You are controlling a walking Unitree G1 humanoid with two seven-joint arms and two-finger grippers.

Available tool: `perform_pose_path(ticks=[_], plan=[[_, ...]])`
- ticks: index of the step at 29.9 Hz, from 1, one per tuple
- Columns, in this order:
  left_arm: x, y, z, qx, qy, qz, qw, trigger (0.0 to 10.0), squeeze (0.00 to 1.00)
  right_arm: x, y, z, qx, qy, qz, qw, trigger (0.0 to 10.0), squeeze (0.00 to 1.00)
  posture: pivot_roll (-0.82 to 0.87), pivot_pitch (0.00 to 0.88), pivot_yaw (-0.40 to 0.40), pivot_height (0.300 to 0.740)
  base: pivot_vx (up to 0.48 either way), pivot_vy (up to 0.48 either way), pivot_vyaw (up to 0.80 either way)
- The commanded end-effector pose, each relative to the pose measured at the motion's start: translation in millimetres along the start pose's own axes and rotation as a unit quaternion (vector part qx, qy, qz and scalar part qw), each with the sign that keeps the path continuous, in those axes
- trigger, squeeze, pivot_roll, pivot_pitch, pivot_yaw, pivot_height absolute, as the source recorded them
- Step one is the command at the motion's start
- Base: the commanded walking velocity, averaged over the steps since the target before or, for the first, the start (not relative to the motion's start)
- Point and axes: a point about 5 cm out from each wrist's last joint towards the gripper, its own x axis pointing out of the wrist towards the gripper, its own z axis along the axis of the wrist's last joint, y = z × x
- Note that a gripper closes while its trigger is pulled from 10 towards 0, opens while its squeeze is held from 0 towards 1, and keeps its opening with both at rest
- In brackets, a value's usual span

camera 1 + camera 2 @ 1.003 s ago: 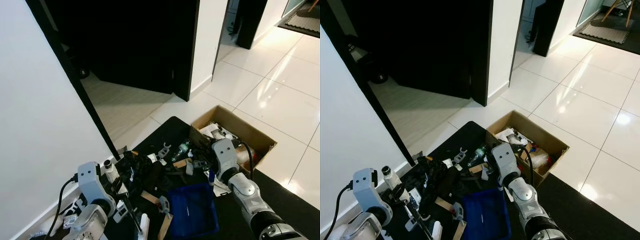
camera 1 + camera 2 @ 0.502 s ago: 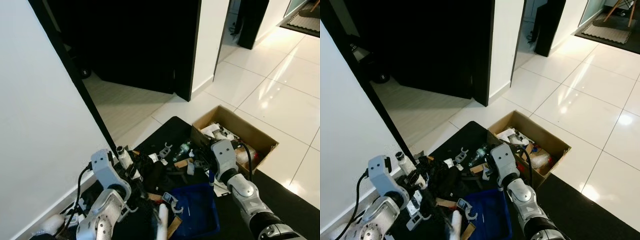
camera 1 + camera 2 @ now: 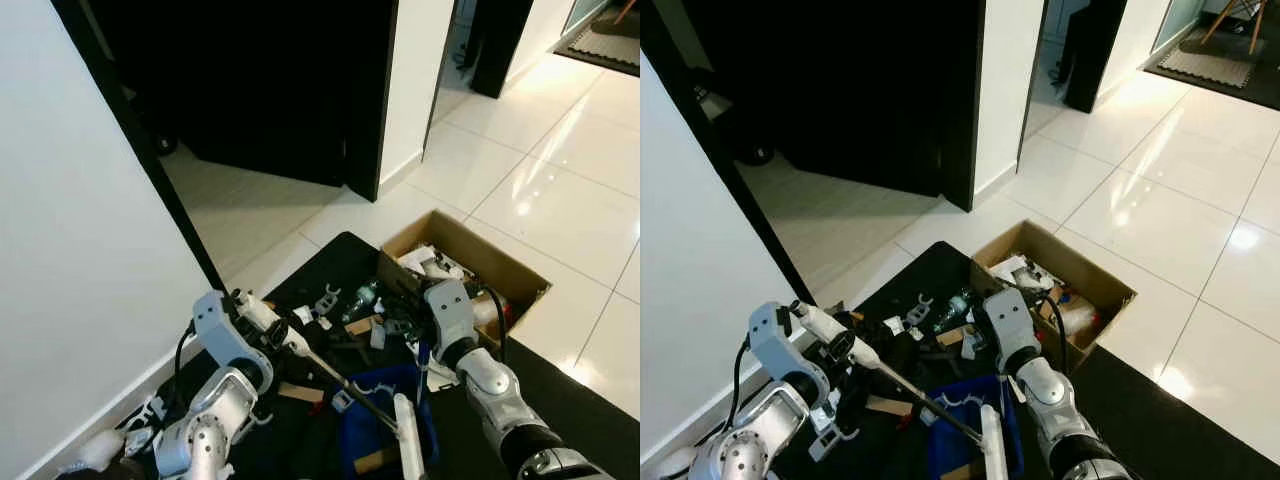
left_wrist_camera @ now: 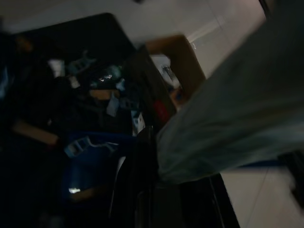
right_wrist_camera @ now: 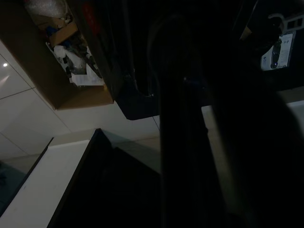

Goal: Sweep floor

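My left gripper (image 3: 262, 318) is shut on the white handle of a brush (image 3: 283, 332). Its thin dark rod (image 3: 350, 385) slants across to the white brush head (image 3: 406, 442), which lies over the blue dustpan (image 3: 365, 440). My right gripper (image 3: 420, 352) is at the dustpan's far edge, shut on its blue handle. Litter lies on the black mat (image 3: 340, 258): a plastic bottle (image 3: 362, 297), white clips (image 3: 328, 297), a cardboard scrap (image 3: 297, 392) and dark tangled pieces. A white clip (image 3: 372, 388) rests at the dustpan's mouth. The left wrist view shows the blurred pale handle (image 4: 228, 118) close up.
An open cardboard box (image 3: 500, 265) full of rubbish stands right of the mat, against my right arm. A white wall (image 3: 80, 250) runs along the left with cables at its foot. A dark open doorway (image 3: 260, 80) lies ahead; glossy white tiles (image 3: 560, 190) stretch to the right.
My left arm has swung the brush from the lower left across to the right; its head now lies over the dustpan. Some litter moved towards the dustpan. The right arm stayed put.
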Motion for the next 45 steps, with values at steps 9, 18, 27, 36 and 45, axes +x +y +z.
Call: perform_pose_path(ticks=[9, 18, 27, 36, 45], plan=[[-39.6, 43.9, 70, 0.151, -0.069, 0.068, 0.984, 10.0, 0.00, -6.0, 7.9, -10, 0.009, 0.014, 0.009, 1.000, 10.0, 0.00, 0.15, 0.244, 0.064, 0.740, 0.000, 0.000, 0.00], [-43.4, 77.4, 60, 0.205, -0.066, 0.148, 0.965, 10.0, 0.00, -5.6, 8.8, -9, 0.009, 0.012, 0.012, 1.000, 10.0, 0.00, 0.13, 0.241, 0.057, 0.740, 0.000, 0.000, 0.00], [-44.8, 112.8, 13, 0.202, -0.007, 0.215, 0.955, 10.0, 0.00, -6.4, 7.3, -9, 0.007, 0.010, 0.011, 1.000, 10.0, 0.00, 0.12, 0.246, 0.053, 0.740, 0.000, 0.000, 0.00], [-51.2, 126.5, -22, 0.098, 0.030, 0.232, 0.967, 10.0, 0.00, -8.3, 6.7, -11, 0.007, 0.012, 0.010, 1.000, 10.0, 0.00, 0.12, 0.259, 0.058, 0.740, 0.000, 0.000, 0.00], [-40.2, 75.0, -71, -0.097, 0.090, 0.164, 0.978, 10.0, 0.00, -9.1, 6.7, -11, 0.010, 0.012, 0.007, 1.000, 10.0, 0.00, 0.12, 0.264, 0.063, 0.740, 0.000, 0.000, 0.00]])
